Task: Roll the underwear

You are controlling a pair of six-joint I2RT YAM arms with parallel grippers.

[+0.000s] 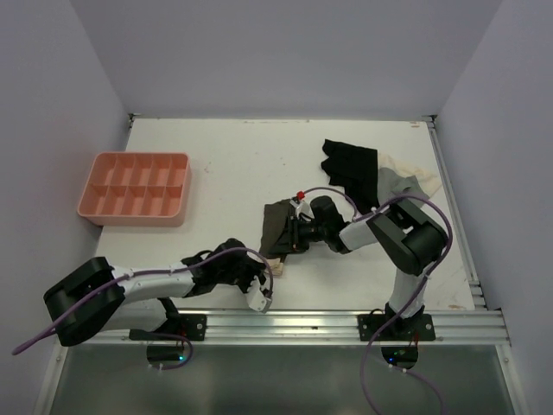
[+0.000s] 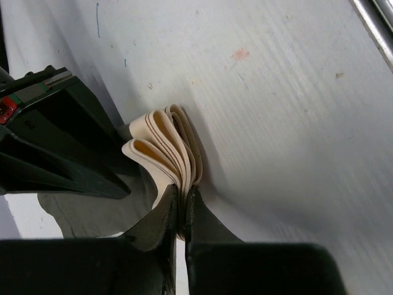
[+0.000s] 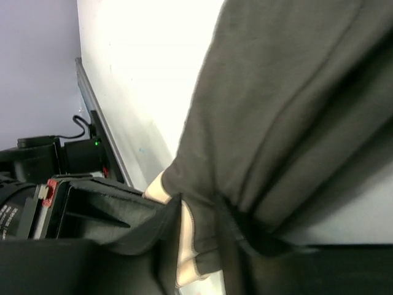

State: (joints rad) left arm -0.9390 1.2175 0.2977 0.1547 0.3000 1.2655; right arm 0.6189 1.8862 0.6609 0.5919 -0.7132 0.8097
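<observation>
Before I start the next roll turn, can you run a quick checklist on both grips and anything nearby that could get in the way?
1. Left end effector shut on the beige waistband of the underwear: ok.
2. Right end effector shut on the dark fabric: no, it is partly open and opening.
3. Waistband flat in the grip: not ok, it is bunched in folds.
4. End effectors not touching: ok, but they are close.
5. Black garment and grey-and-cream garment apart from the underwear: ok.
6. How much is rolled: cannot tell.
</observation>
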